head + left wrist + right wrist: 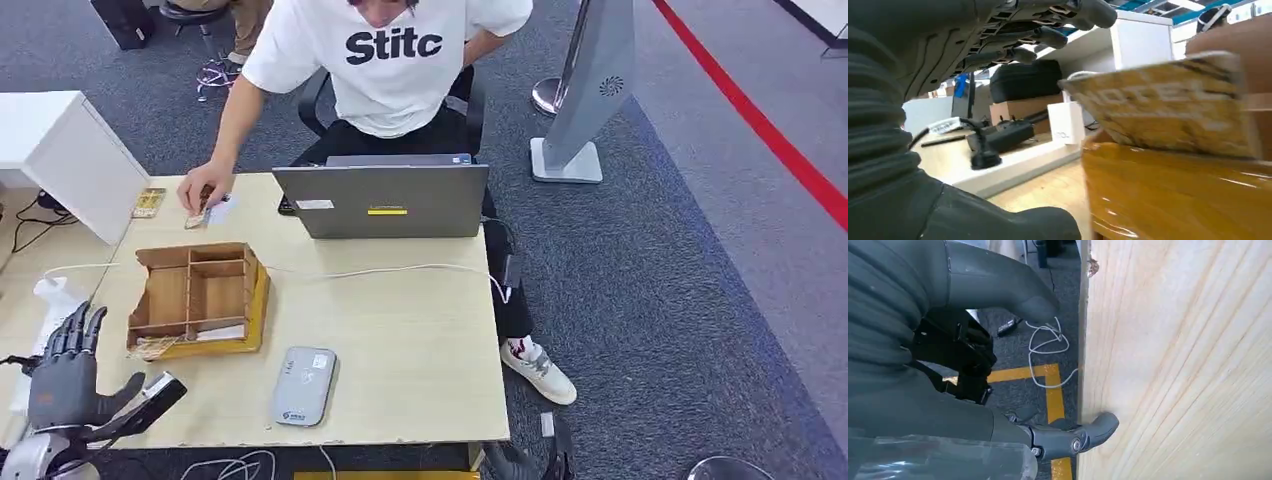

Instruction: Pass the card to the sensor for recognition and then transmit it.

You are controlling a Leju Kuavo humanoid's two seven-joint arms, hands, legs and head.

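From the head view, the left hand [68, 372] is spread wide and holds nothing, near the wooden box [199, 297] on the worktop [400, 330]. The grey sensor [303, 386] lies flat nearby. From the left wrist, a gold card [1168, 112] sticks out of the box. From the right wrist, the right hand [948, 365] is spread beside the worktop edge, holding nothing.

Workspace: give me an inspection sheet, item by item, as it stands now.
Surface: light wooden table, bare across its middle.
Job's things: wooden organizer with compartments near the left hand; a card with "MOTEL" lettering at its near edge; grey sensor flat near the front edge.
Clutter: open laptop; small cards at the far left corner, some under a person's hand.
Hands: left hand hovers open, fingers spread, holding nothing; right hand at the table's edge, empty.
Cables: white cable across the table; loose white cord on the floor.
Surroundings: seated person, grey carpet, red floor line.
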